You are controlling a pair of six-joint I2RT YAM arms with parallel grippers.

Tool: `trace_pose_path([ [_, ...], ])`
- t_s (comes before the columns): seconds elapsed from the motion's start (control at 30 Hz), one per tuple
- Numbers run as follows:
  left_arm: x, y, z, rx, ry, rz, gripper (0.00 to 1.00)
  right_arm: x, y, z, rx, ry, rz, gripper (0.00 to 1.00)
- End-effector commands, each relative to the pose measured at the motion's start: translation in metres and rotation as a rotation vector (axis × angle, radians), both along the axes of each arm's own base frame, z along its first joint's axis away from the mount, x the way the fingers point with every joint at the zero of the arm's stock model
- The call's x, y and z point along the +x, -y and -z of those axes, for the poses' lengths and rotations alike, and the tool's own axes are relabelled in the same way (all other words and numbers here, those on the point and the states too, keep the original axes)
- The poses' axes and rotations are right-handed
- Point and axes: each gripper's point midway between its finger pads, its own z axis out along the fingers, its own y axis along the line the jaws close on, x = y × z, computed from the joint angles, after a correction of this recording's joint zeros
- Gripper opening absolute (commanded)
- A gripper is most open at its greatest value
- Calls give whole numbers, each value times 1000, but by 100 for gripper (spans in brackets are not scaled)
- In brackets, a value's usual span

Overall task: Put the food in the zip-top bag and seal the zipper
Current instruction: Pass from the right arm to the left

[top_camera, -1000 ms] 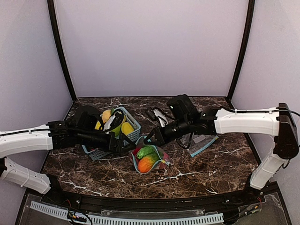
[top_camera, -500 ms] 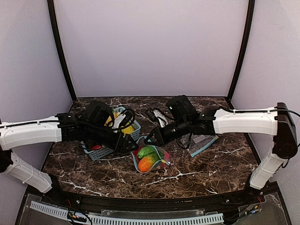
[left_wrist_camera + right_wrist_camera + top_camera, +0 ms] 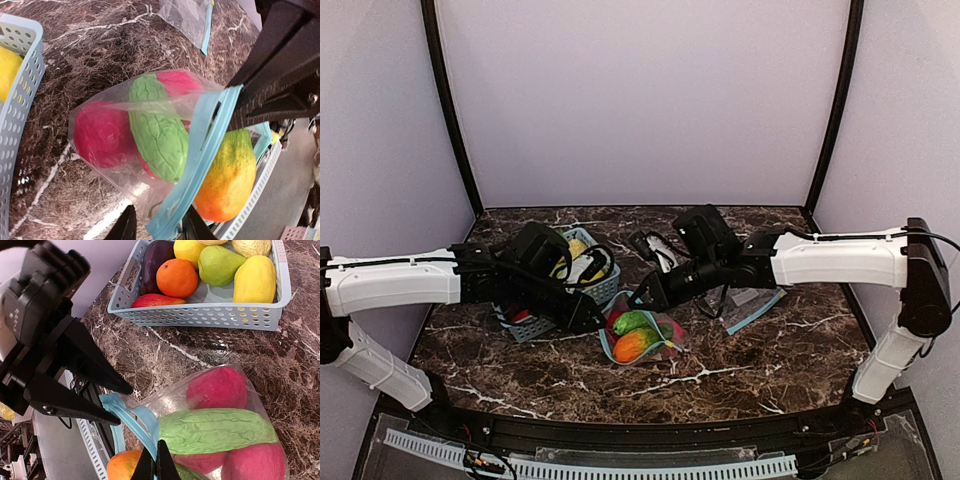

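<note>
The zip-top bag (image 3: 642, 333) lies in the middle of the table. Through its clear plastic I see the food: red round fruits (image 3: 100, 135), a bumpy green one (image 3: 160, 130) and an orange-yellow one (image 3: 227, 175) at the mouth. The light-blue zipper (image 3: 200, 155) crosses in front of that fruit. My right gripper (image 3: 154, 465) is shut on the zipper partway along. My left gripper (image 3: 160, 215) is open, its fingers (image 3: 107, 382) on either side of the strip's free end. One finger touches the strip; the other stands clear of it.
A light-blue mesh basket (image 3: 608, 262) with several more toy fruits stands behind my left arm. A second clear bag (image 3: 752, 305) lies flat to the right, under my right arm. The table's front edge is close below the bag.
My left arm has stayed at the bag's near corner. Its jaws have narrowed around the zipper's end. The right gripper has kept its grip in place.
</note>
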Motion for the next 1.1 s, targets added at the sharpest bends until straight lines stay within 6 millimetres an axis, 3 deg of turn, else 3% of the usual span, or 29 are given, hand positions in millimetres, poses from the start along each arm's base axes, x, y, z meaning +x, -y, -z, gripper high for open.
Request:
trace_pose_path([
  [0.0, 0, 0, -4, 9, 17, 12, 19, 12, -3, -4, 13, 29, 20, 0],
  [0.03, 0, 0, -4, 8, 15, 10, 12, 11, -2, -5, 13, 40, 13, 1],
  [0.1, 1, 1, -3, 2, 9, 2, 4, 9, 0, -7, 16, 77, -10, 13],
  [0.27, 1, 3, -4, -10, -19, -23, 1, 2, 12, -14, -21, 261, -59, 72],
  [0.4, 1, 6, -6, -30, -47, -38, 1, -3, 22, -10, -110, 387, -65, 97],
  [0.7, 1, 6, -9, -49, -64, -52, 1, -25, 13, -6, -206, 618, -24, 99],
  [1.07, 0, 6, -9, -53, -74, -54, 1, -38, 1, 7, -252, 711, -28, 99],
])
